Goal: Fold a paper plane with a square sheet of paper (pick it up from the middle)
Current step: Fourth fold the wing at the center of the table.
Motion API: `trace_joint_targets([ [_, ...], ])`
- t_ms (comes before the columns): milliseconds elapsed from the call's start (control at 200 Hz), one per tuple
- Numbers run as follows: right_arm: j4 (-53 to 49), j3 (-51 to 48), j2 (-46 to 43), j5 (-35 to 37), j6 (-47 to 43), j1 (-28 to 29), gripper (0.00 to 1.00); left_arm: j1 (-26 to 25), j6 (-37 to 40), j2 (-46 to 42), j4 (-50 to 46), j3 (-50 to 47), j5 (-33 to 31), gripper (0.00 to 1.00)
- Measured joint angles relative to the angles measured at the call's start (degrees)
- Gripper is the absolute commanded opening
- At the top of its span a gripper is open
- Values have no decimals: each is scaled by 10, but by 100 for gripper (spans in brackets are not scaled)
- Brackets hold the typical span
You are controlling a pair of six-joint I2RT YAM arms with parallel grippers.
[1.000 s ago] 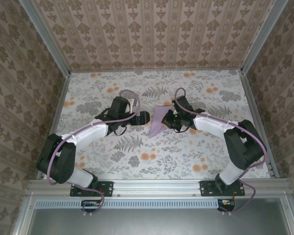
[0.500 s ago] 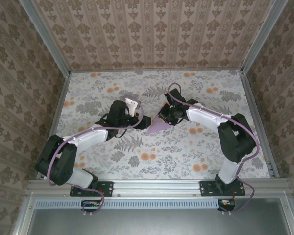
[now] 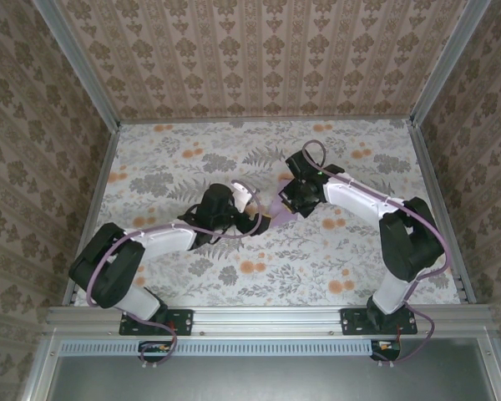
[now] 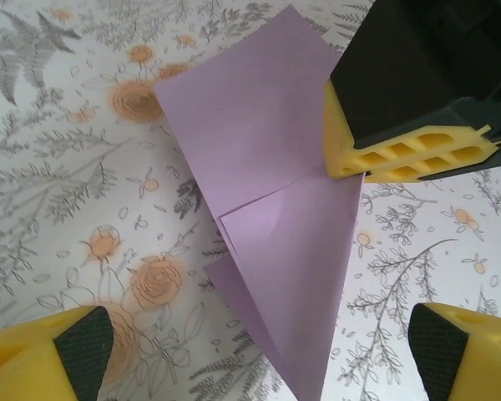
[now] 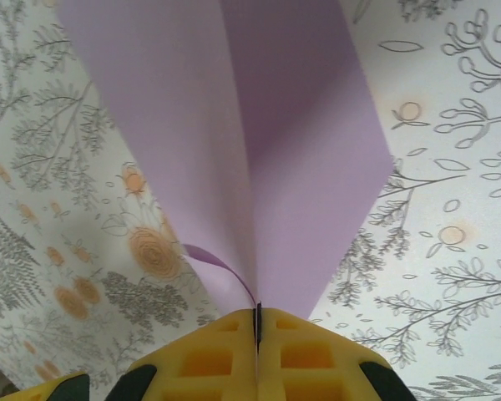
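**Folded sheet pinched at one edge; second grip not yet made**

Nearest the bases, we find the left gripper (image 3: 254,220) reaching in low over the table (image 3: 175,159). Its fingers (image 4: 33,368) are spread wide to either side of the paper's pointed end. They hold nothing and touch nothing.

Between the two grippers is the sheet of paper (image 4: 271,209), lilac and already creased into a pointed shape, with two flaps meeting along a line. It appears to be lifted clear of the table near the pinch. We cannot tell whether its tip rests on the surface.

Just beyond, the right gripper (image 5: 257,322) is clamped shut on the paper's edge, at the end of the centre crease. This is the only hold on it.

Risks, in our judgement:
- A single edge pinch lets the thin sheet sag or swing, so the left fingers may close on the wrong spot or on one layer only.
- A skewed closure would set a crooked crease or spring the flaps open.
- If both arms pull once the second grip is made, the paper could tear at the pinch.
- The grippers are close together, so a small misjudgement could knock them into each other.
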Motion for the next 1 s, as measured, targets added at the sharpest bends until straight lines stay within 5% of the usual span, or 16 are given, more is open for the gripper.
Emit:
trace_joint_targets([
  [625, -45, 42, -11, 19, 65, 41, 0, 15, 26, 18, 73, -46, 24, 92],
  [1000, -14, 8, 35, -2, 92, 36, 3, 10, 35, 61, 104, -46, 44, 76],
])
